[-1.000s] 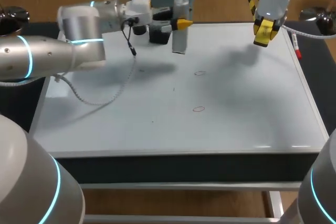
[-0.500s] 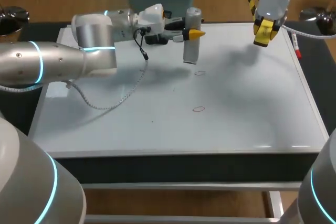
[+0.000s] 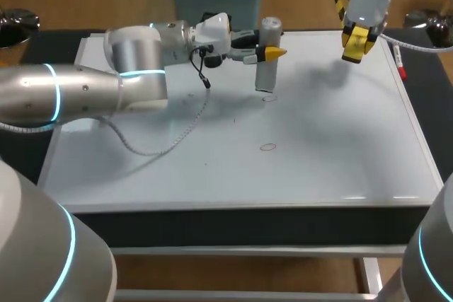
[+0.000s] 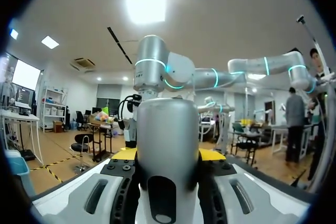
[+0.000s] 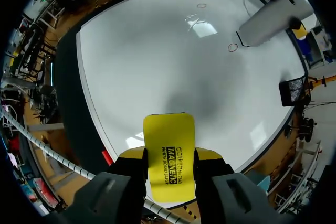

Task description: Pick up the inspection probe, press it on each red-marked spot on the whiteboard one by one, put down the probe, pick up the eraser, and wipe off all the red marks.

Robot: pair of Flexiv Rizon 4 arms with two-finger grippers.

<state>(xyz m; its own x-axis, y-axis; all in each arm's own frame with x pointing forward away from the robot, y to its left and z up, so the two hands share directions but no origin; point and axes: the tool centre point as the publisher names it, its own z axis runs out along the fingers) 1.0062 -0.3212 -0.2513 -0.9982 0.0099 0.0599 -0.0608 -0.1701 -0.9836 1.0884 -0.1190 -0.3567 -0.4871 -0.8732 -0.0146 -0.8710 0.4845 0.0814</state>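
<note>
Probe (image 3: 267,61) clamped by left gripper (image 3: 270,50), eraser (image 5: 169,148) by right gripper (image 3: 356,44); 2 red marks (image 3: 267,147).

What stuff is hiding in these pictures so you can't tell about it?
1. Head view: whether the probe really touches the far red mark. It is too small, and the probe's end stands right at it.
2. Left wrist view: that mark and the near red mark. The probe fills the middle and blocks them.
3. Head view: where the eraser ends and the right gripper begins. They look like one small yellow blob.
</note>
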